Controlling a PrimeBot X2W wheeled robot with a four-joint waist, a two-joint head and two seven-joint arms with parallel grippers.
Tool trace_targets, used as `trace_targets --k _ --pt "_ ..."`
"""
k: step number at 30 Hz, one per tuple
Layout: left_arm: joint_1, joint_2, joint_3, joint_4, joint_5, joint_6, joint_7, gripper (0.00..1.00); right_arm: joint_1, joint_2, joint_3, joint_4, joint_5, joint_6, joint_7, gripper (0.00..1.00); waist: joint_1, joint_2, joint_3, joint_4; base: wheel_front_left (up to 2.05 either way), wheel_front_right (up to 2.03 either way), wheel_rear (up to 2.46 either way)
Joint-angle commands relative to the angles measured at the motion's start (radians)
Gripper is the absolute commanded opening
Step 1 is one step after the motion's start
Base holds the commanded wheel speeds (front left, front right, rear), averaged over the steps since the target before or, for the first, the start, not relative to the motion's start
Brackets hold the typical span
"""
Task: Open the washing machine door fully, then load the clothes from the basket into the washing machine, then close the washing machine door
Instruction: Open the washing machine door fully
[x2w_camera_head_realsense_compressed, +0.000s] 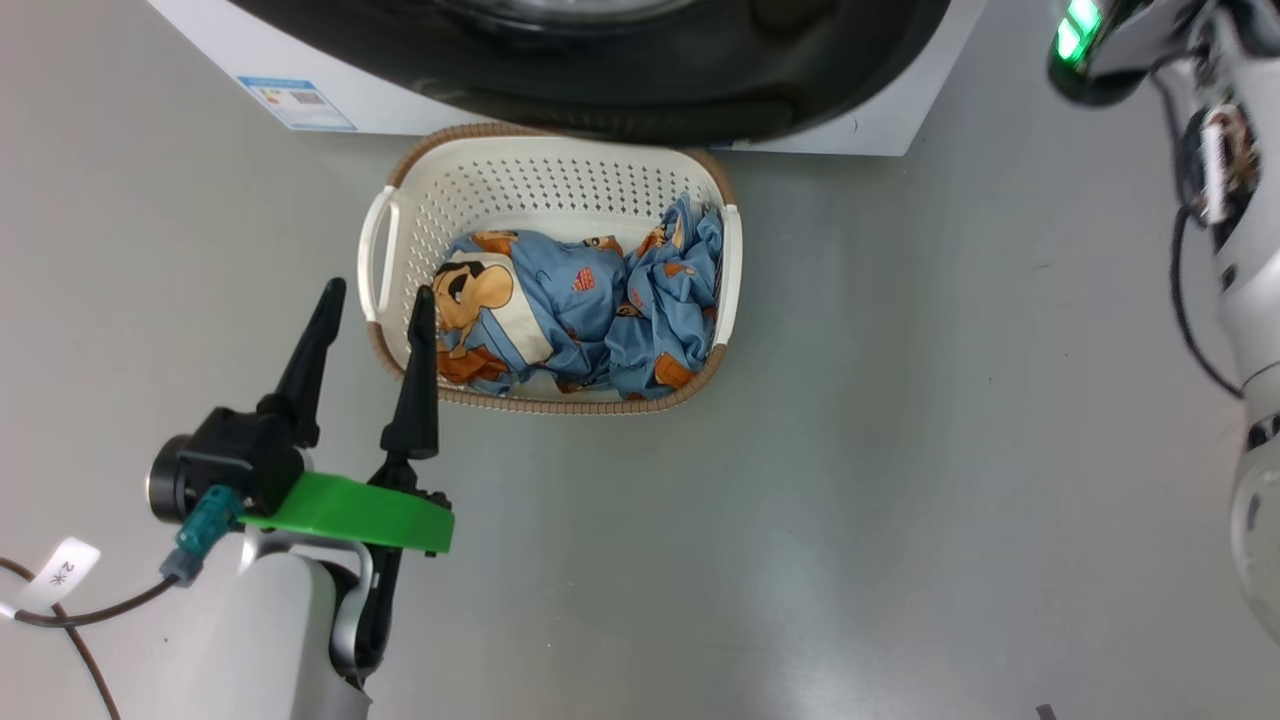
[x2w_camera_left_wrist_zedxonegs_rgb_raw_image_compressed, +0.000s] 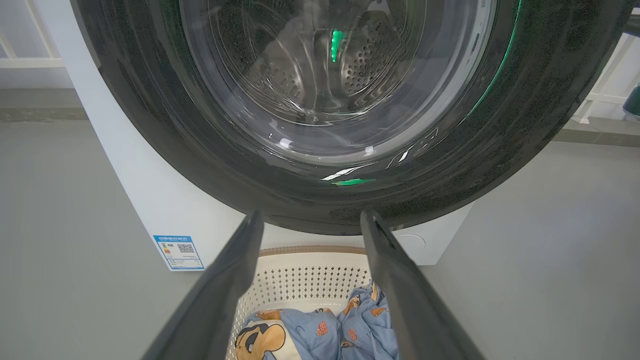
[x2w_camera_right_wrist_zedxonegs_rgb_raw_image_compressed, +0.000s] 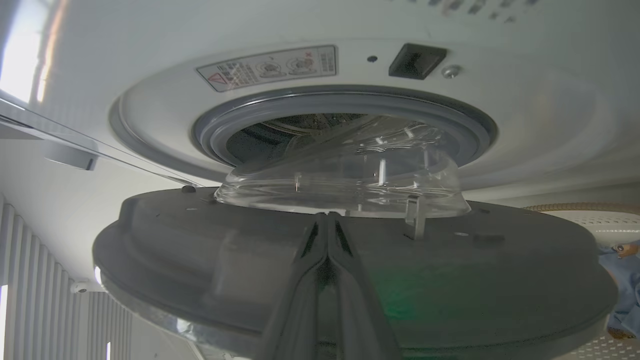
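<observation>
Ahead, door (x2w_camera_head_realsense_compressed: 640, 80) ajar over basket (x2w_camera_head_realsense_compressed: 540, 170) of clothes (x2w_camera_head_realsense_compressed: 600, 310), left end effector (x2w_camera_head_realsense_compressed: 380, 289) released, right end effector (x2w_camera_right_wrist_zedxonegs_rgb_raw_image_compressed: 327, 220) clenched.

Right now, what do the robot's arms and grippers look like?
Each has two long, tapered black fingers: left gripper, right gripper. The left has a green plate, pale forearm, teal plug, dark cable and white tag. The right arm is pale, with black cables and a green light.
</observation>
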Motion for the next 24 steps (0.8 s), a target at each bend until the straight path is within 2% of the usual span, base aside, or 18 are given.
trace_targets --k 1,10,24 --pt "0.016 0.021 0.033 -0.017 0.007 0.0 -0.009 1.0 0.035 0.054 0.02 -0.025 -0.014 0.002 0.023 0.0 0.0 0.0 -0.004 0.0 0.0 0.0 0.0" --pt "0.031 0.021 0.033 -0.014 0.008 0.003 -0.009 1.0 0.132 0.071 0.019 -0.125 -0.004 0.002 0.088 0.0 0.0 0.0 -0.033 -0.001 0.0 0.0 0.0" --pt "0.078 0.021 0.028 0.003 0.01 0.006 -0.009 1.0 0.426 0.122 0.03 -0.369 0.014 0.002 0.163 0.0 0.0 0.0 -0.113 -0.009 0.0 0.0 0.0"
